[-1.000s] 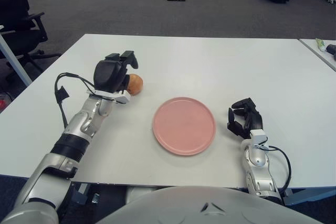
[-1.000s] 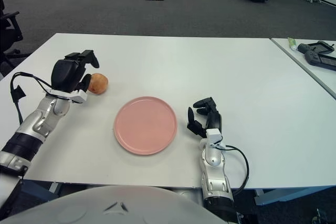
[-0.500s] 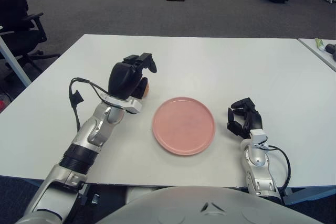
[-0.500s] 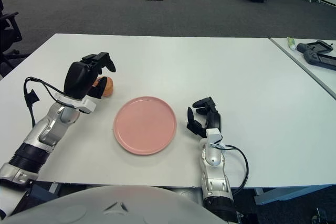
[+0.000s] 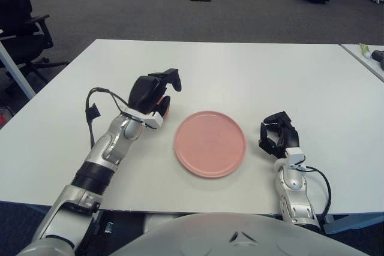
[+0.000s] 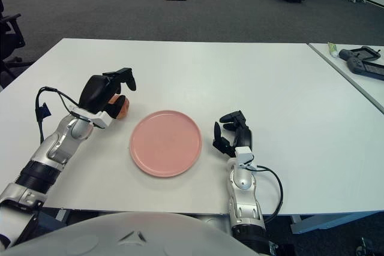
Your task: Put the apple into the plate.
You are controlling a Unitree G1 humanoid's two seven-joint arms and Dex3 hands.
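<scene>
on a white rectangular table (image 5: 240,70): round orange-red apple (image 6: 122,105) just left of a flat round pink plate (image 5: 210,143), outside its rim, mostly hidden beneath the black three-finger left hand (image 5: 151,92). fingers (image 5: 174,80) closed on the fruit, gripping it. right hand (image 5: 277,135) just right of the plate, fingers curled, holding nothing.

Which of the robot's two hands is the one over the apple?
Its left hand, left of the pink plate, fingers closed on the apple. The right hand shows on the plate's other side, near no fruit.
</scene>
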